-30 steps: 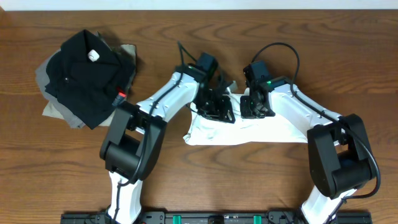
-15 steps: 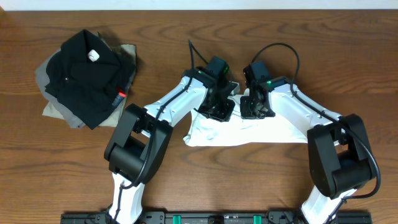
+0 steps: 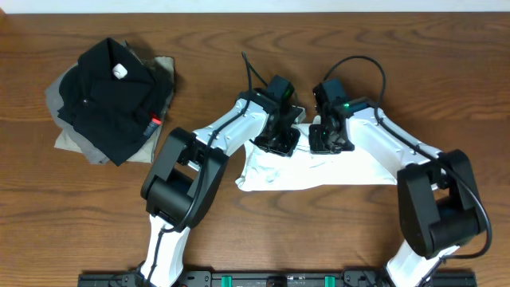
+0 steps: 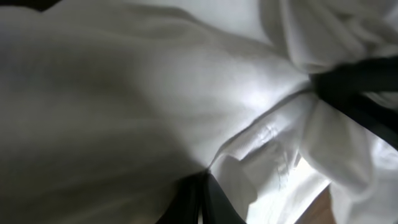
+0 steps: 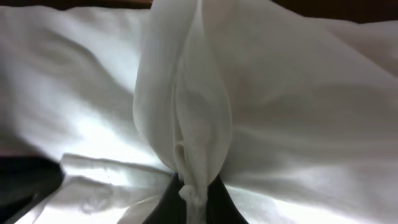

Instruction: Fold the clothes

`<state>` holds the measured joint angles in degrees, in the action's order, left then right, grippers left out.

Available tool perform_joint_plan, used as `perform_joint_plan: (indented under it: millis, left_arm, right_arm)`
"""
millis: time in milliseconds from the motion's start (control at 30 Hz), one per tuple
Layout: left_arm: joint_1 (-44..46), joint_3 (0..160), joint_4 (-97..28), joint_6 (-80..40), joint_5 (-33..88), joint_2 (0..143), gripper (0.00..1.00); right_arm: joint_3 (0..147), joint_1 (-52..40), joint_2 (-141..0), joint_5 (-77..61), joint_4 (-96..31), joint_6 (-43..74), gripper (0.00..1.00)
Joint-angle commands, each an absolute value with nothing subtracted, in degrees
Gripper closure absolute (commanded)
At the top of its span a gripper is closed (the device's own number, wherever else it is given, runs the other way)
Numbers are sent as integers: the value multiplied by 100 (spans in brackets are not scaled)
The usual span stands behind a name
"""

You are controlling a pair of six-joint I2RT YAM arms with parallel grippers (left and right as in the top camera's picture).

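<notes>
Wooden table [image 3: 239, 48], left gripper [image 3: 278, 145] and right gripper [image 3: 328, 143] pinching white T-shirt [image 3: 319, 171]

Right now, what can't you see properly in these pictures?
- Overhead: the white T-shirt's front print, if any; both arms and bunched cloth cover it.
- Left wrist: the left gripper's fingertips, buried in blurred white folds.
- Right wrist: the right gripper's tips, partly covered by the pinched white cloth.
- Overhead: the grey garment, mostly under the black garment.

No legible text, labels or numbers
</notes>
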<state>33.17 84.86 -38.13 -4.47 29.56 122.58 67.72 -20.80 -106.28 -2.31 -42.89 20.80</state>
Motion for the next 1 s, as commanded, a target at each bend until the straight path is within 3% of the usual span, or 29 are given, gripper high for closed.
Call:
perform_joint_plan:
  millis: [0, 333, 967]
  left_arm:
    - [3334, 8453, -3782, -528, 2886, 12313, 94]
    - [3334, 8453, -3785, -528, 2886, 12313, 94]
    - [3312, 8453, -3809, -528, 2888, 12313, 94]
  right_arm:
    - [6783, -2036, -10269, -276, -4392, 2095, 99]
    - [6783, -1835, -9594, 56, -4504, 1223, 99]
    - [6805, -873, -9133, 843, -5524, 904, 99]
